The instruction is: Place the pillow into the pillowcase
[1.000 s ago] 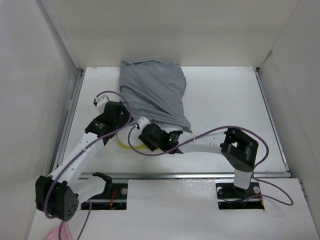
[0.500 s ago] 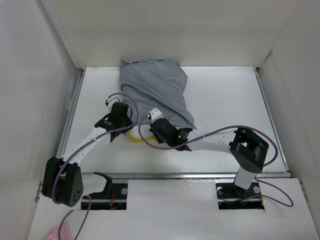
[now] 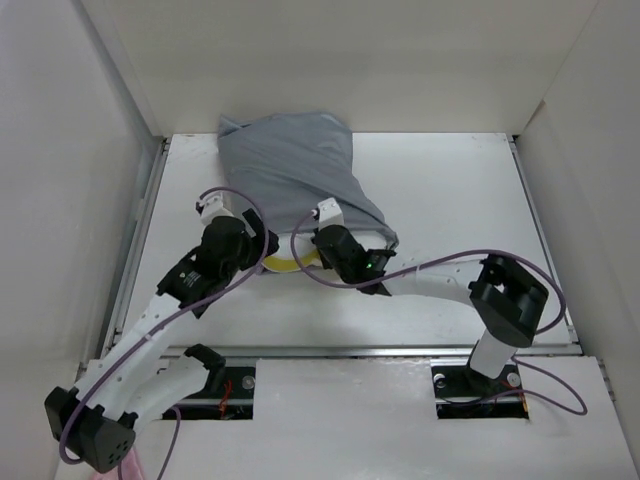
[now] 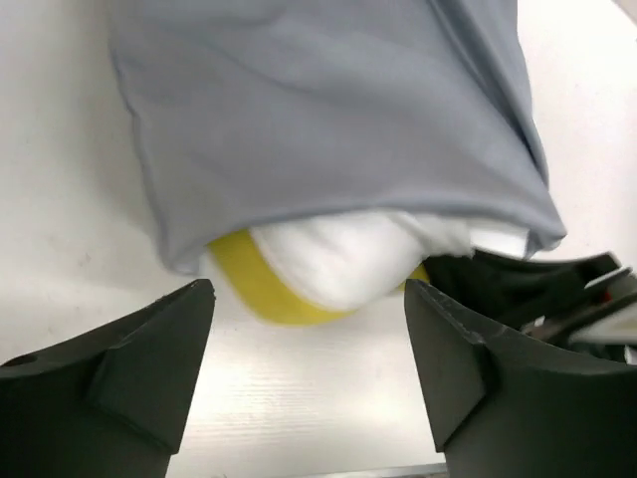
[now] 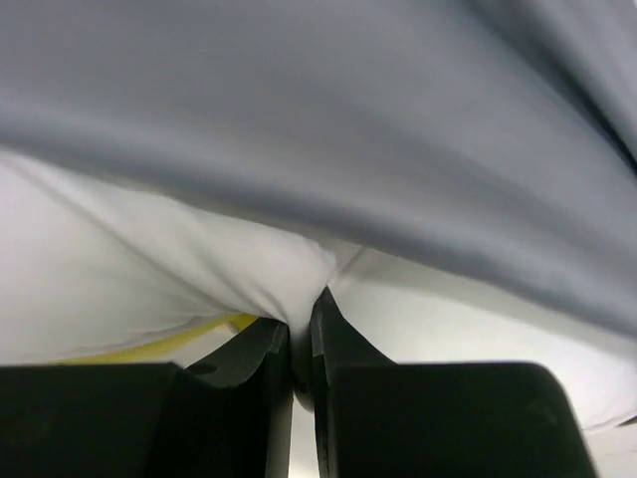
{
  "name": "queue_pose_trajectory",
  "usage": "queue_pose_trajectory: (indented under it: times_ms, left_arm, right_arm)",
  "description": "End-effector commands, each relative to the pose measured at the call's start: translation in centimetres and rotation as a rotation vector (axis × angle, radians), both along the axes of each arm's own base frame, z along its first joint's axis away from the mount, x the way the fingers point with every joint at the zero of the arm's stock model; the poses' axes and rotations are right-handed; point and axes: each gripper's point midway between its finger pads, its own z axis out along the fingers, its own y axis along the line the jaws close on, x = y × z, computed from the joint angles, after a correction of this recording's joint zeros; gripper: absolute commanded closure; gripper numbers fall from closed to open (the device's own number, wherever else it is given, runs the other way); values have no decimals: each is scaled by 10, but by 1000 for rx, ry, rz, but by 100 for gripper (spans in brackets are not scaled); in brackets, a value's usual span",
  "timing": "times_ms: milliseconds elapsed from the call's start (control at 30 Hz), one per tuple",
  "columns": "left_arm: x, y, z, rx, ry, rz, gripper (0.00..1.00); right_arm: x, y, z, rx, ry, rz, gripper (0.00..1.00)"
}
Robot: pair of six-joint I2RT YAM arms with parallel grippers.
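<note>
The grey pillowcase (image 3: 292,172) lies wrinkled at the back of the table and covers most of the pillow. Only the near end of the pillow (image 3: 283,264) sticks out of the sack's open mouth, cream with a yellow edge band (image 4: 269,299). My left gripper (image 3: 262,238) stands open just in front of that end, with bare table between its fingers (image 4: 179,339). My right gripper (image 3: 320,242) is shut on a pinch of the pillow's cream cover (image 5: 302,309), right under the pillowcase's hem (image 5: 348,129).
White walls close in the table (image 3: 450,200) on three sides, and the pillowcase's far end touches the back wall. A metal rail (image 3: 350,351) runs along the near edge. Purple cables loop off both arms beside the pillow.
The right gripper shut on the pillow's near end and pushed it away from me. The left gripper shut, then opened and drew back. The pillowcase shifted left and now covers more of the pillow.
</note>
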Motion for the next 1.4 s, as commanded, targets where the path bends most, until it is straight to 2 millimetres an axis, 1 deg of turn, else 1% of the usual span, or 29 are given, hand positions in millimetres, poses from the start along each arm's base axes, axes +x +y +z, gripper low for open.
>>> queue_pose_trajectory:
  times_ms: [0, 33, 67, 100, 167, 200, 233, 267, 300, 400, 433, 533, 600, 667, 700, 733, 767, 800, 833, 900, 933, 967, 1033, 1067, 1167, 1200, 1233, 1300, 1367]
  left_arm:
    - [-16, 11, -15, 0, 70, 58, 23]
    - [-19, 10, -28, 15, 104, 52, 3]
    - [-20, 10, -35, 15, 123, 60, 2]
    - [-20, 11, -41, 17, 139, 66, 1]
    - [-22, 11, -54, 35, 167, 67, 1]
    - [-23, 12, -67, 48, 189, 68, 4]
    - [-25, 10, -75, 46, 203, 57, 7]
    - [-21, 4, -75, 34, 179, 25, 9]
    - [-24, 1, -87, 35, 187, -9, 9]
    - [-22, -24, -92, 2, 135, -145, 9]
    - [-20, -30, -91, -12, 125, -174, 9]
    - [-21, -49, -97, 0, 122, -246, 9]
    - [-21, -56, -104, 35, 123, -265, 9]
    - [-12, -55, -106, 55, 111, -235, 9]
    - [-11, -55, -114, 82, 134, -243, 9]
    - [-7, -55, -114, 94, 134, -232, 11]
    - [-2, -59, -109, 105, 121, -237, 17]
    - [6, -53, -112, 145, 137, -185, 47]
    - [8, -47, -117, 175, 144, -160, 67]
    - [17, -34, -114, 245, 167, -79, 98]
    - [17, -29, -118, 278, 202, -46, 100]
    - [10, -25, -119, 313, 236, -32, 100]
    - [14, -26, -105, 348, 199, -7, 100]
    - [9, -40, -96, 331, 168, -48, 100]
    - [-8, -63, -72, 314, 118, -152, 100]
    - [-22, -75, -58, 300, 91, -211, 100]
    - [-29, -85, -45, 280, 75, -248, 100]
    - [-53, -102, -33, 261, 74, -332, 100]
    - [-72, -99, -25, 287, 105, -361, 100]
  right_arm:
    - [44, -33, 54, 148, -126, -166, 100]
    - [48, -47, 54, 150, -125, -186, 100]
    - [51, -54, 48, 138, -119, -200, 100]
    - [51, -60, 56, 158, -124, -199, 100]
    - [53, -73, 54, 180, -102, -203, 100]
    - [52, -76, 61, 201, -108, -196, 100]
    - [51, -73, 67, 229, -112, -190, 100]
    - [49, -73, 61, 222, -101, -181, 100]
    - [48, -74, 66, 231, -107, -180, 100]
    - [50, -70, 69, 233, -104, -172, 100]
    - [50, -70, 60, 212, -87, -173, 100]
    - [54, -65, 63, 206, -83, -174, 100]
    - [54, -63, 59, 203, -72, -163, 100]
    - [54, -63, 61, 203, -72, -163, 100]
    - [54, -62, 61, 210, -69, -167, 100]
    - [54, -62, 61, 210, -69, -167, 100]
    - [55, -62, 63, 210, -69, -167, 100]
    - [54, -62, 57, 195, -57, -168, 100]
    - [54, -62, 57, 195, -57, -168, 100]
    - [53, -62, 61, 210, -60, -171, 100]
    - [53, -63, 67, 221, -68, -171, 100]
    - [55, -66, 67, 220, -69, -180, 100]
    - [56, -69, 69, 228, -83, -190, 100]
    - [57, -68, 72, 238, -90, -189, 100]
    - [63, -58, 66, 288, -97, -191, 100]
    - [65, -55, 66, 307, -98, -195, 100]
    - [69, -44, 78, 361, -126, -187, 100]
    - [75, -37, 90, 417, -168, -206, 100]
    - [87, -32, 105, 469, -227, -259, 100]
